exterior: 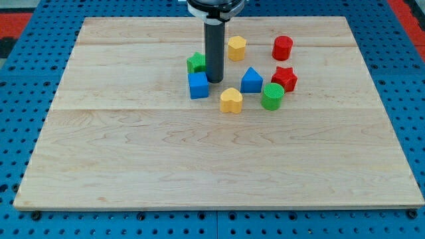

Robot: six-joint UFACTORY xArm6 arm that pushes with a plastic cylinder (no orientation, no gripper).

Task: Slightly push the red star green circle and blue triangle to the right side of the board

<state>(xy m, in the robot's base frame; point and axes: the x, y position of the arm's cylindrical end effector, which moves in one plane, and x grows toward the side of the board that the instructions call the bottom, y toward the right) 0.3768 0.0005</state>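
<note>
The pale wooden board (219, 166) lies on a blue pegboard table (20, 99) and carries eight small plastic blocks, all clustered in its upper middle. My tip (214, 81), the lower end of the straight dark rod, has no jaws to part or close and holds nothing. It stands at the cluster's 9 o'clock edge, just beside the blue cube (198, 85) at its 8 o'clock, with the green block (196, 63), its shape partly hidden by the rod, at its 10 o'clock.

The blue triangle (251, 80) sits at the tip's 3 o'clock, a little apart. The red star (284, 78) lies further along that line, and the ribbed green circle (272, 96) touches the star at its 7 o'clock. The yellow heart (231, 100) lies at the triangle's 7 o'clock, the yellow hexagon (236, 48) at its 11 o'clock, and the red cylinder (282, 48) at the star's 12 o'clock.
</note>
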